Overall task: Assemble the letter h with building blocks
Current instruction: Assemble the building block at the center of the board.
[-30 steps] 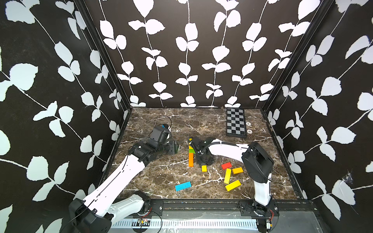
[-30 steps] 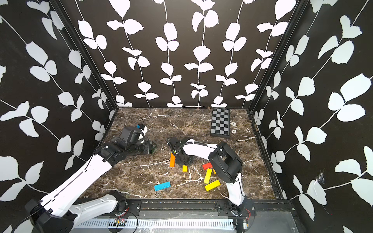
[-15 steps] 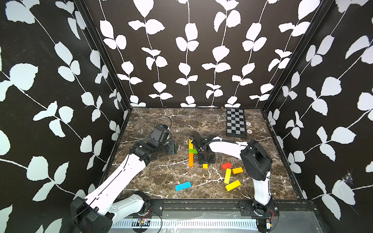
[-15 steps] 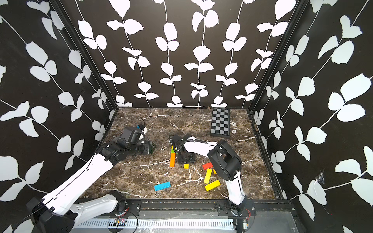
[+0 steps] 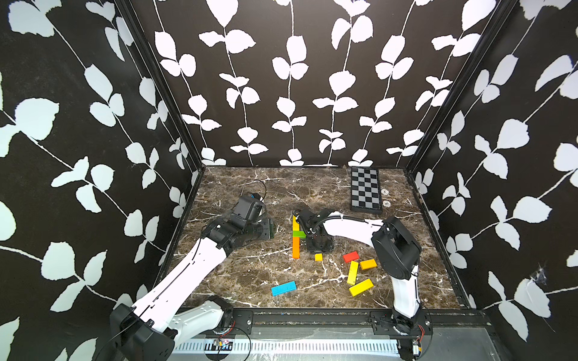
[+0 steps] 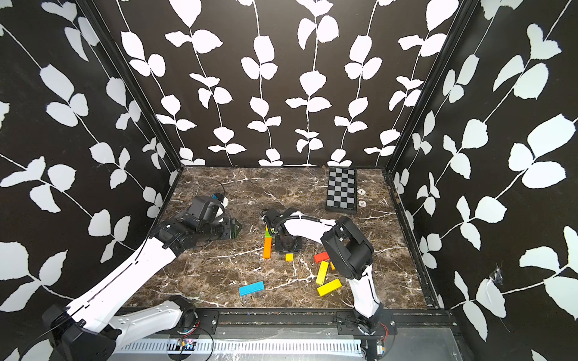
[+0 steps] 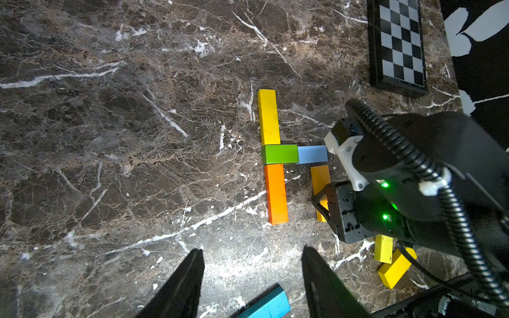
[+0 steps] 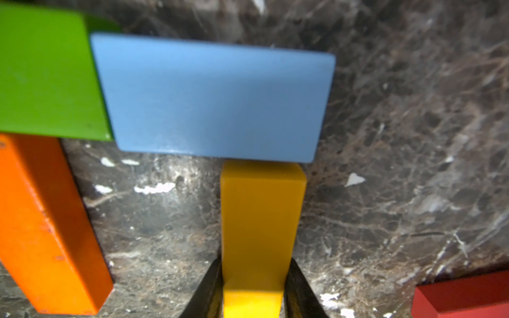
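A yellow block [image 7: 268,117], a green block [image 7: 279,154] and an orange block [image 7: 276,194] lie end to end in one line on the marble. A light blue block [image 8: 214,99] juts sideways from the green one. My right gripper [image 8: 253,289] is shut on a long amber-yellow block [image 8: 260,220], whose far end touches the light blue block's long side. This block runs parallel to the orange block [image 8: 46,225]. My left gripper [image 7: 252,275] hovers open to the left of the line, with nothing between its fingers. In both top views the right gripper [image 5: 319,243] hides all but the near end of the held block.
Loose blocks lie at the front right: a red block [image 5: 351,256], a short orange one [image 5: 368,264] and two yellow ones [image 5: 361,287]. A bright blue block [image 5: 283,288] lies near the front. A chequered board [image 5: 365,193] sits at the back right.
The right wrist has shifted slightly to the right beside the line of blocks. The left arm has hardly moved.
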